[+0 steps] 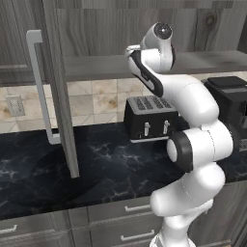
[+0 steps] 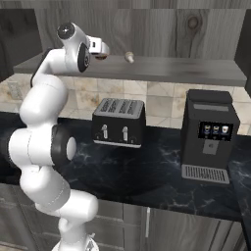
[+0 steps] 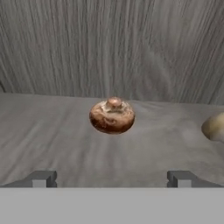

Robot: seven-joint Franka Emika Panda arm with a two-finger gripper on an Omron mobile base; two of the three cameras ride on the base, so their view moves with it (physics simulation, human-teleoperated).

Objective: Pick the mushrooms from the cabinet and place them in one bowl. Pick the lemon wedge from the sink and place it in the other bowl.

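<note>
Lying ahead of spread fingers [image 3: 112, 178], mushroom [image 3: 112, 116] with shelf [image 3: 52, 135] room around

A glossy white arm [image 1: 193, 144] of rounded segments, dark joint rings and a round grey end cap.

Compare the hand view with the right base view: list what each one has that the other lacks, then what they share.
Hand view alone: the brown mushroom close up, lying on the shelf straight ahead of the open gripper, and both fingertips set wide apart.

Right base view alone: the toaster, the coffee machine, the dark counter and the arm.

Shared: the cabinet shelf and the pale mushroom, which sits at the right edge of the hand view.
</note>
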